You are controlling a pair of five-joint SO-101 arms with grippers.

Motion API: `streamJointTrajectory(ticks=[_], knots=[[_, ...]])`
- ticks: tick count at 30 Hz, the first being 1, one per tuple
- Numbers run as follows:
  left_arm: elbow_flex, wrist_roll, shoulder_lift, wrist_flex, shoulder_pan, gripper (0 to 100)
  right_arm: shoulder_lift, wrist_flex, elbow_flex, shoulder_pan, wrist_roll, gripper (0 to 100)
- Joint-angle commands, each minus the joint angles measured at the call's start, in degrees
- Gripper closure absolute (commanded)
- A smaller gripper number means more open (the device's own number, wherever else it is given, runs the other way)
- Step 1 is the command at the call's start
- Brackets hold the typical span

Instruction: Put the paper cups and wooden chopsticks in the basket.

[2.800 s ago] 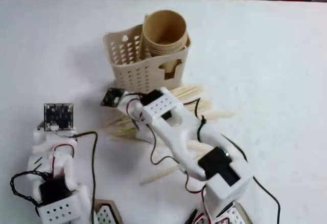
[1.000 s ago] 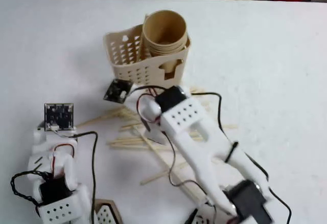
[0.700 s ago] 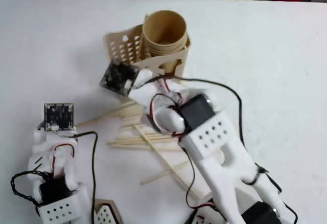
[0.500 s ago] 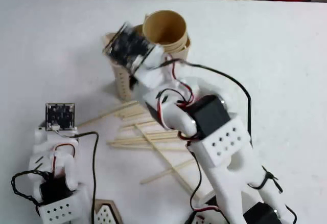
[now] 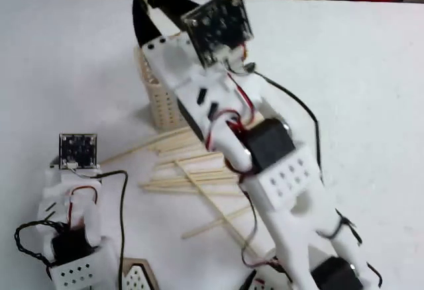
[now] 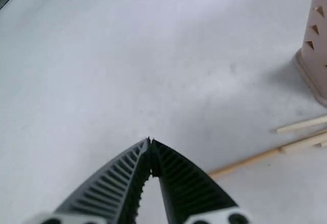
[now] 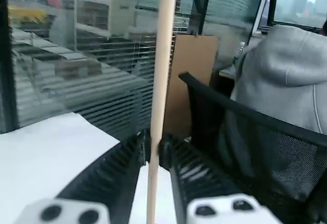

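Right wrist view shows the right gripper (image 7: 154, 144) pinching one wooden chopstick (image 7: 163, 55) tight between its two black ridged fingers (image 7: 122, 162). The stick is thin, round, smooth and pale, and it stands almost straight up.

In the high view the white right arm (image 5: 278, 177) is up over the basket (image 5: 158, 101). The stick pokes up from the gripper near the top edge. The basket is cream plastic with rows of little holes in its walls. The arm hides most of it, so what sits inside is hard to tell.

More chopsticks (image 5: 189, 174) lie in a messy pile on the white table (image 5: 371, 91), just in front of the basket. Some cross over others.

The left gripper (image 6: 150, 143) is squeezed shut on nothing, with its pointy tips touching, above the table. A corner of the basket and a few stick ends lie off to one side, apart from it.
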Motion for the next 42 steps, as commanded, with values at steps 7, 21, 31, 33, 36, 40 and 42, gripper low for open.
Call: streamJointTrajectory(ticks=[7,21,31,33,36,40,42], knots=[[-2.1,-0.6,-0.6,-0.3,0.8,98,13.5,-2.5,-1.7,5.6,-3.3,98.0],[-2.1,-0.6,-0.6,-0.3,0.8,98,12.3,15.4,-1.9,5.7,-6.3,84.1],[-2.1,-0.5,-0.6,-0.3,0.7,98,2.1,45.4,-1.6,4.7,4.2,84.0],[-2.2,-0.4,-0.6,-0.3,0.7,98,2.1,50.4,-1.6,4.7,6.6,84.0],[-2.3,-0.4,-0.6,-0.3,0.7,98,2.6,56.8,-1.3,4.7,9.9,84.0],[-2.5,-0.3,-0.6,-0.5,-1.3,98,2.0,59.6,3.6,3.2,13.3,84.0],[-2.5,-0.2,-0.6,-1.5,-2.1,98,2.0,59.9,7.2,1.8,13.6,83.9]])
